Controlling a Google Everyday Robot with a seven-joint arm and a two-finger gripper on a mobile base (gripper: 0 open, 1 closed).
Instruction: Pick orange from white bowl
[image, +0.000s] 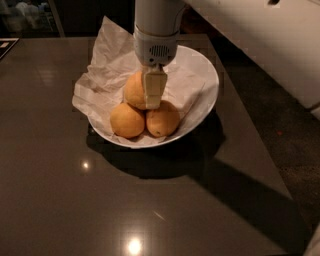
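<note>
The white bowl (202, 75) sits on the dark table, lined with crumpled white paper. It holds three oranges. The pale, largest orange (133, 90) lies at the back, resting on two smaller, deeper-orange fruits: one at front left (127, 120) and one at front right (163, 120) with a dark speck. My gripper (152, 97) hangs straight down from the white arm into the bowl. It is right against the right side of the pale orange and hides that part of it. The orange rests in the bowl.
The crumpled white paper sheet (102, 75) sticks out over the bowl's left and back rim. The glossy dark table (75, 200) ends in an edge at the right, with dark floor beyond. A white robot body (270, 45) fills the upper right.
</note>
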